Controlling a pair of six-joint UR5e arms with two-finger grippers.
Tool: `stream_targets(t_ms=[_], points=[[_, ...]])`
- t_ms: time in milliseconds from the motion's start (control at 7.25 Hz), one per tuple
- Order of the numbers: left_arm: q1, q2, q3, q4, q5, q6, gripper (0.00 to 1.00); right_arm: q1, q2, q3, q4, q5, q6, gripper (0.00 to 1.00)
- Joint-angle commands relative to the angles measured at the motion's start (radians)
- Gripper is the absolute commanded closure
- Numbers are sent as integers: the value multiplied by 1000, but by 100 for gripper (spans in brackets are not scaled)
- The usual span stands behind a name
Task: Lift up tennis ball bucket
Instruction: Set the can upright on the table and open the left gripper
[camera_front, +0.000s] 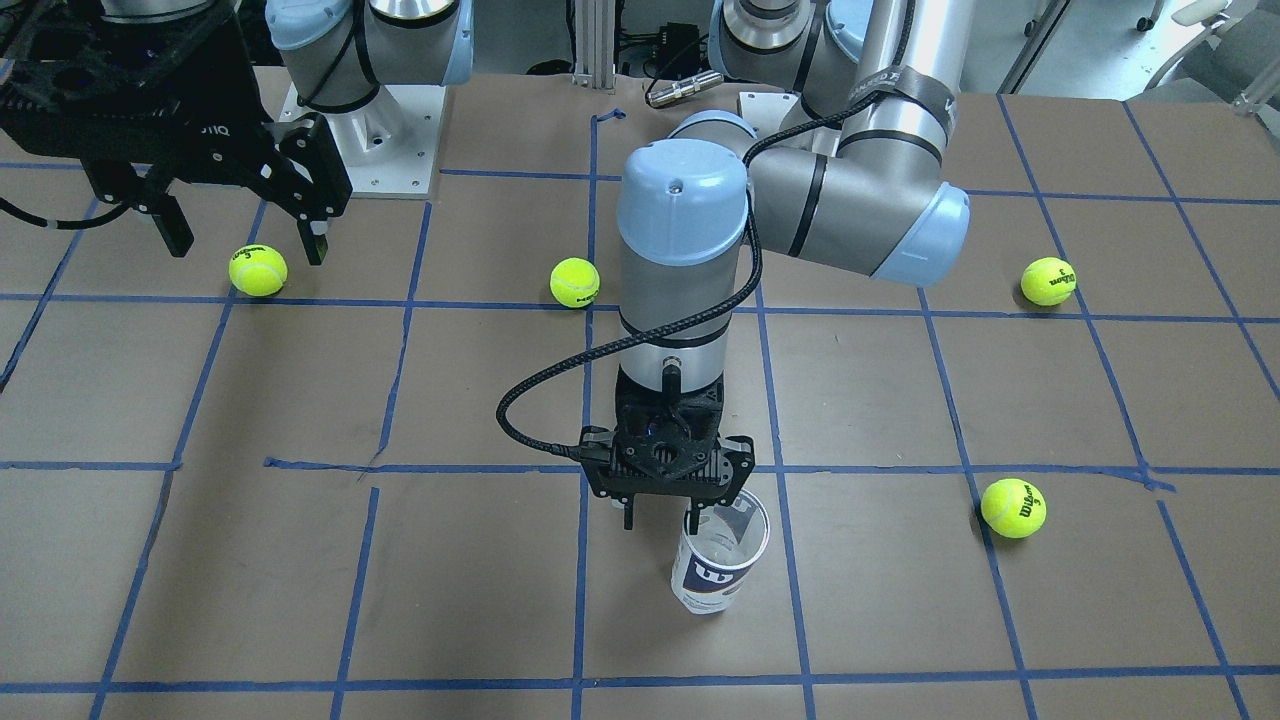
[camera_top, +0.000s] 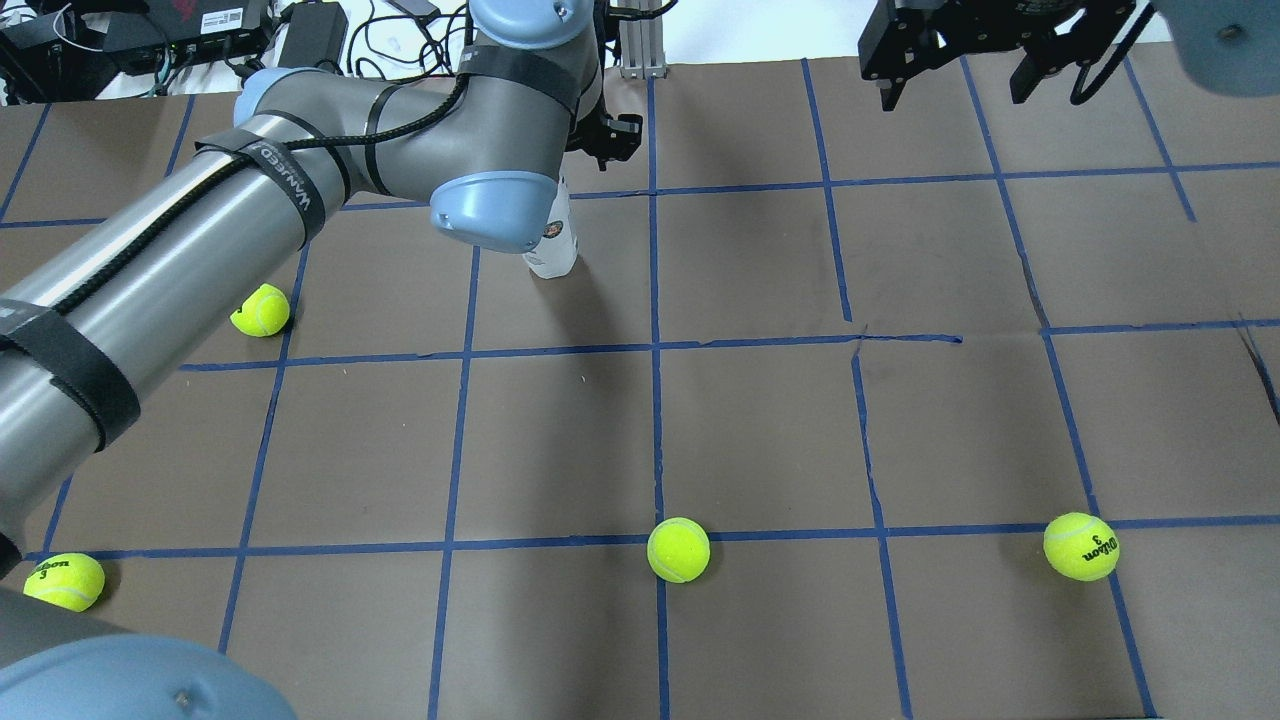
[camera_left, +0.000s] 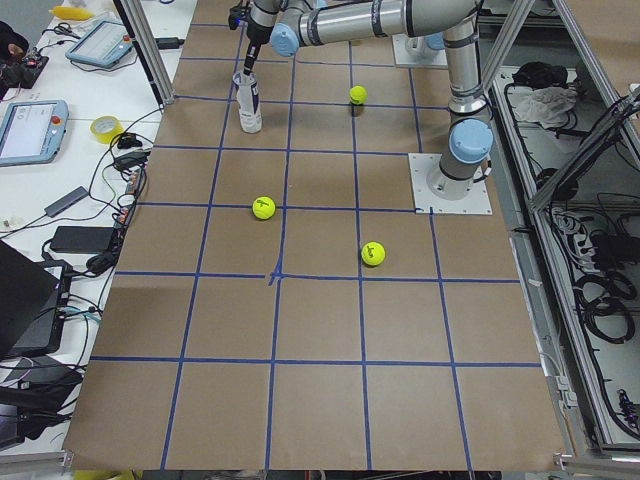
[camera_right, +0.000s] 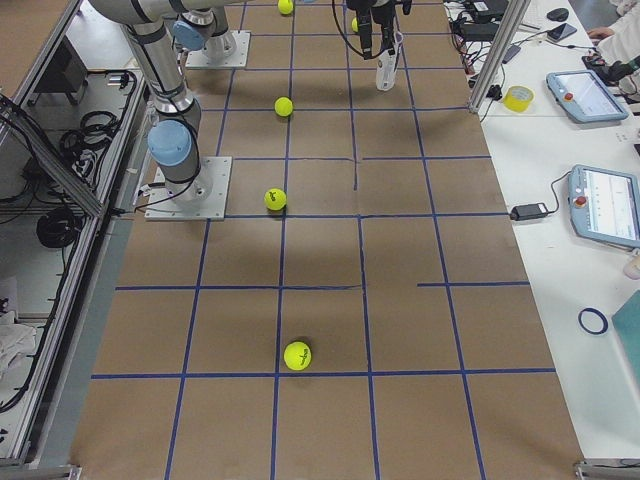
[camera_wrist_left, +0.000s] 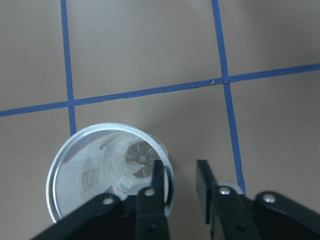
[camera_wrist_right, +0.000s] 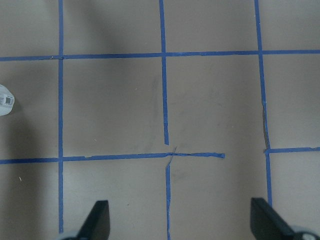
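Tabletop (camera_front: 300, 560): one bucket (camera_front: 718, 570), four balls (camera_front: 1013, 508)

Clear tennis ball bucket (camera_front: 735, 542) with white and navy label (camera_front: 710, 580). Yellow-green tennis balls (camera_front: 258, 271) on brown table (camera_front: 480, 600), gridded with blue tape (camera_front: 880, 468).

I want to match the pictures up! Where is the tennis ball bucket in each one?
Front-facing: tennis ball bucket at bottom centre.
Overhead: top, left of centre, partly hidden.
Left side: top left.
Right side: top, right of centre.
Left wrist: bottom left, seen from above.
Right wrist: pale sliver at left edge, maybe it.
Shared landmark: the left gripper at its rim.
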Motion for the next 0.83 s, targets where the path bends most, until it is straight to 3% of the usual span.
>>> stream_targets(t_ms=[0, 276, 552, 690], points=[[3, 65, 32, -141, -24, -13, 0, -2, 0, 0, 2, 0, -1, 0], [11, 188, 98, -443, -89, -13, 0, -11, 5, 0, -1, 0, -1, 0], [9, 336, 25, -620, -120, -13, 0, -31, 24, 0, -48, 5, 1, 0], [17, 401, -59, -622, -108, -10, 0, -34, 50, -2, -50, 0, -2, 0]])
